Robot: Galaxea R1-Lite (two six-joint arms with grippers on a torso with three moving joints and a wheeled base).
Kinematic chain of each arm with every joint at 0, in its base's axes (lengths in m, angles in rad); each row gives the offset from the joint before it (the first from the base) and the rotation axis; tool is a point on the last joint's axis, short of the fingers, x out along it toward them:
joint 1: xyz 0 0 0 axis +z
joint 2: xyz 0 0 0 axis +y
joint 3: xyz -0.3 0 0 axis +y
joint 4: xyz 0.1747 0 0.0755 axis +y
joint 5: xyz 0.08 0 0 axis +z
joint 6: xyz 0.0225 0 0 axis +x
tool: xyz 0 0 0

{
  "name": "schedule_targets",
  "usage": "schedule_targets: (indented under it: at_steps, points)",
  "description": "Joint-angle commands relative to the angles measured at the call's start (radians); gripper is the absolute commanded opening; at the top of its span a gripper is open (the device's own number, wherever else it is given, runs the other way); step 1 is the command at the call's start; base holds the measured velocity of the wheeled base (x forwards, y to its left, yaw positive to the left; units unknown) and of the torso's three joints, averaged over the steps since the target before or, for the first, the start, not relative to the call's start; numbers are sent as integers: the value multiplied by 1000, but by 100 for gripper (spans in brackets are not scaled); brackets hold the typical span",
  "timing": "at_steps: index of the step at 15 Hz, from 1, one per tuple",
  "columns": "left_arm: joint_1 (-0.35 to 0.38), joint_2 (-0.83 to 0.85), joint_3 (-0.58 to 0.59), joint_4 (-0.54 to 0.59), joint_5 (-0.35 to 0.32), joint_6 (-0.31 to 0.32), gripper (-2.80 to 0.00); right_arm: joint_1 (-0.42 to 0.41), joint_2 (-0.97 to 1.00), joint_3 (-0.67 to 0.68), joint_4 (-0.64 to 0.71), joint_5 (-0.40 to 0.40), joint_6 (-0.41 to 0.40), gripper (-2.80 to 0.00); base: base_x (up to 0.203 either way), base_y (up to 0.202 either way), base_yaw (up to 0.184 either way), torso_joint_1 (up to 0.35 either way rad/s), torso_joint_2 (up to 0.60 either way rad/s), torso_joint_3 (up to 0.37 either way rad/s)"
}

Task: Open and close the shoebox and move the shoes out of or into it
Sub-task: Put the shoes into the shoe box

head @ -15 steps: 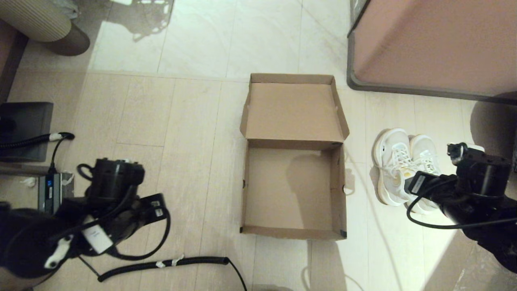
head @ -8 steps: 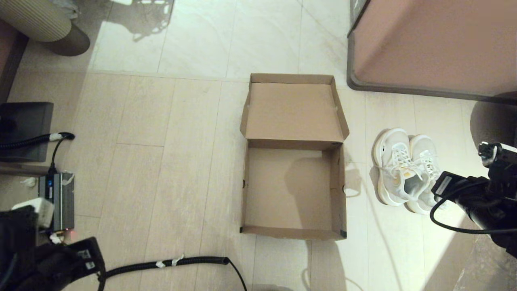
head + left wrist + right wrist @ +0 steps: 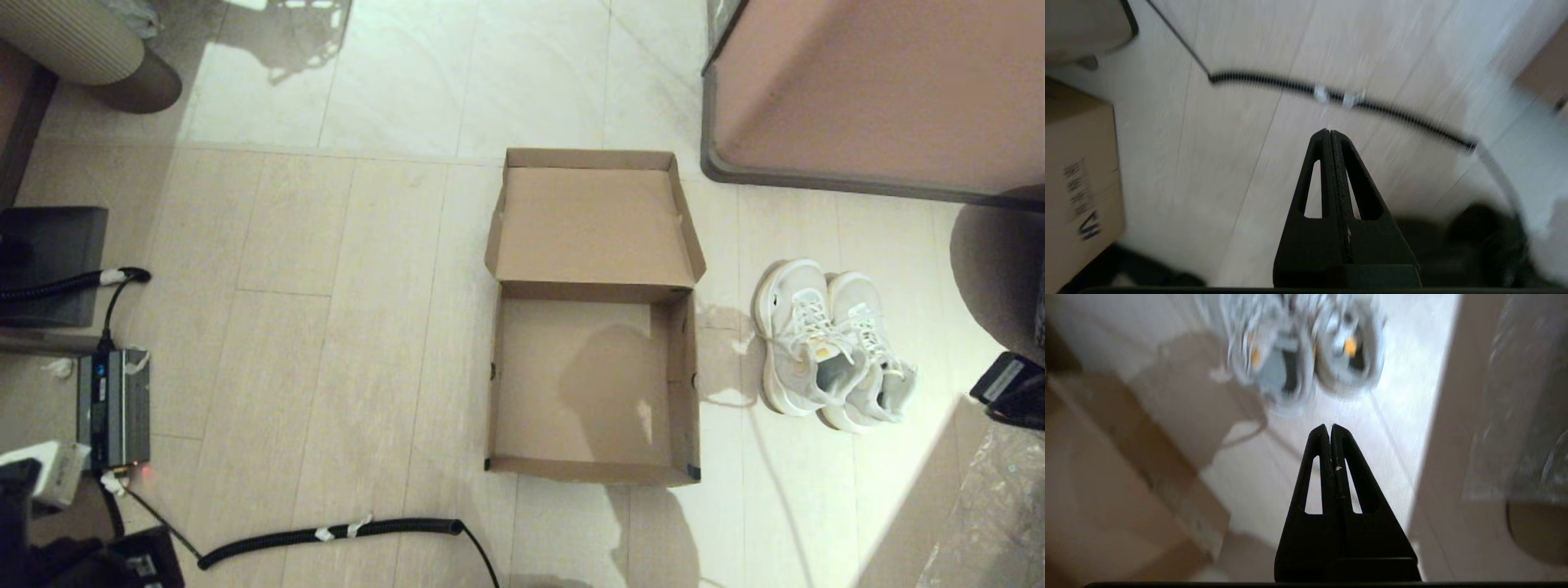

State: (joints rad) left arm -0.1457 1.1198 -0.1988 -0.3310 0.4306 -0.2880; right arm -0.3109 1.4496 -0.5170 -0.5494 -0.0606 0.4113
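Box: the box (image 3: 594,384) sits open on the floor (image 3: 343,269), in the middle of the head view. Nothing is inside it.
Lid: the lid (image 3: 594,224) is flipped back on the far side of the box. It lies open with its inside facing up.
Shoes: the shoes (image 3: 829,347) stand side by side on the floor, just to the right of the box and not touching it. Their toes point away from the robot. In the right wrist view the shoes (image 3: 1306,347) look smeared, so small parts are hard to make out; there seem to be yellow spots inside them.
Left pincer: the left pincer (image 3: 1329,132) is high at the robot's left side, above bare floor. Its two tips are pressed tight together and it holds nothing. A black curly cable (image 3: 1339,98) lies on the floor past its tips.
Right pincer: the right pincer (image 3: 1329,426) is high at the robot's right side, near the shoes but not touching them. Its tips are pressed together too, with nothing between them.
Cable: in the head view the cable (image 3: 326,535) lies on the floor to the left of the box, near the robot.
Cabinet: a big pinkish cabinet (image 3: 882,90) stands far off to the right, behind the shoes.
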Motion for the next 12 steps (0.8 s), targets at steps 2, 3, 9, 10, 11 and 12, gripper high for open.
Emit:
schedule_targets:
  at_steps: [2, 3, 9, 10, 11, 12]
  points:
    - [13, -1, 43, 0, -12, 6, -280, -30, -37, 27, 78, 81, -77, -280, 0, 0, 0, 0, 0, 0]
    - [12, 12, 29, 0, -13, 7, -280, -30, 7, 21, 70, 81, -102, -280, 0, 0, 0, 0, 0, 0]
    - [11, 154, -76, -13, -126, 55, -280, -28, 312, -93, -182, 71, -206, -280, 0, 0, 0, 0, 0, 0]
    - [10, 171, -86, -15, -128, 75, -280, -28, 343, -142, -195, 68, -212, -280, 0, 0, 0, 0, 0, 0]
    - [9, 175, -85, -16, -128, 84, -280, -28, 382, -193, -201, 66, -220, -280, 0, 0, 0, 0, 0, 0]
    - [9, 175, -82, -16, -127, 84, -280, -28, 417, -240, -203, 65, -229, -280, 0, 0, 0, 0, 0, 0]
